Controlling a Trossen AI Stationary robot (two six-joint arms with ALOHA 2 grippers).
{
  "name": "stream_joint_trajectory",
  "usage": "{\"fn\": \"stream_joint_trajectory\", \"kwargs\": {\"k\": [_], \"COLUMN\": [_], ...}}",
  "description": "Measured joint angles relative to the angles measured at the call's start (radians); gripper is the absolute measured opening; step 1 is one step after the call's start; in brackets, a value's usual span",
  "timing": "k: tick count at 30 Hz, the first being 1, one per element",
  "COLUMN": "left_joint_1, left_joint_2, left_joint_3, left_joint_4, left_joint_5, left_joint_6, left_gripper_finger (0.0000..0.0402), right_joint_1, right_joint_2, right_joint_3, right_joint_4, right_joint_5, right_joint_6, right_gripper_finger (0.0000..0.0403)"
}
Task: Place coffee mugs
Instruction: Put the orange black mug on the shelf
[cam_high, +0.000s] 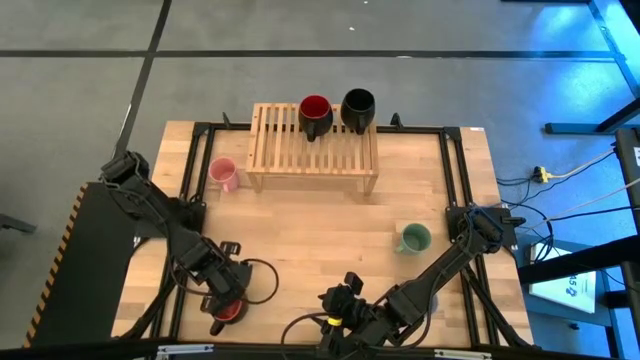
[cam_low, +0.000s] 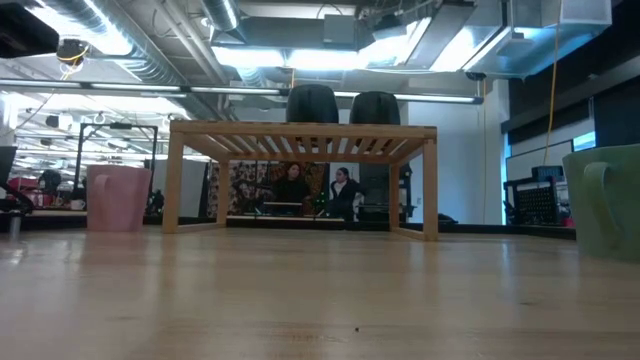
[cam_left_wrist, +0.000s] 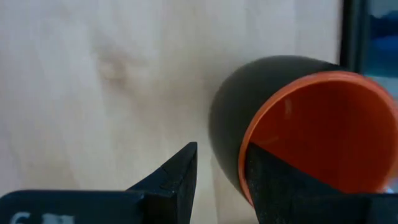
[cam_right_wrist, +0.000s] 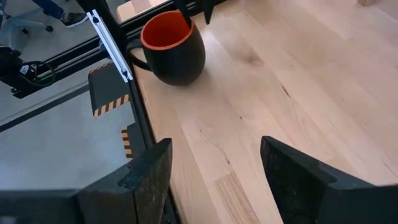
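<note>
Wooden rack (cam_high: 313, 150) carried two mugs — dark red mug (cam_high: 314, 114) and black mug (cam_high: 358, 107). Pink mug (cam_high: 223, 174) and green mug (cam_high: 413, 238) stood off it; left gripper (cam_left_wrist: 219, 171), jaws part-open, straddled the orange mug (cam_left_wrist: 311, 127) rim far from the rack; right gripper (cam_right_wrist: 214, 165) waited agape, empty.

Landmark: slatted wooden rack (cam_high: 313, 150) at the table's far edge.

- Dark mug with red interior (cam_high: 315, 114) and all-black mug (cam_high: 358, 106): upright, side by side on the rack's back right, just apart.
- Pink ceramic mug (cam_high: 223, 173): upright on the table, just beside the rack's left end.
- Green ceramic mug (cam_high: 413, 238): upright, near side of the rack, off its right corner, well apart.
- Black mug with orange interior (cam_right_wrist: 172, 46): upright at the near-left table edge, farthest from the rack, handle toward the edge.
</note>
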Motion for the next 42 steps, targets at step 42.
{"fn": "stream_joint_trajectory", "kwargs": {"k": [42], "left_joint_1": [0.483], "left_joint_2": [-0.128], "left_joint_3": [0.138], "left_joint_4": [0.015], "left_joint_5": [-0.389], "left_joint_6": [-0.224], "left_gripper_finger": [0.0017], "right_joint_1": [-0.07], "right_joint_2": [0.019], "right_joint_3": [0.002], "right_joint_4": [0.245], "right_joint_5": [0.488], "right_joint_6": [-0.555], "right_gripper_finger": [0.0234]}}
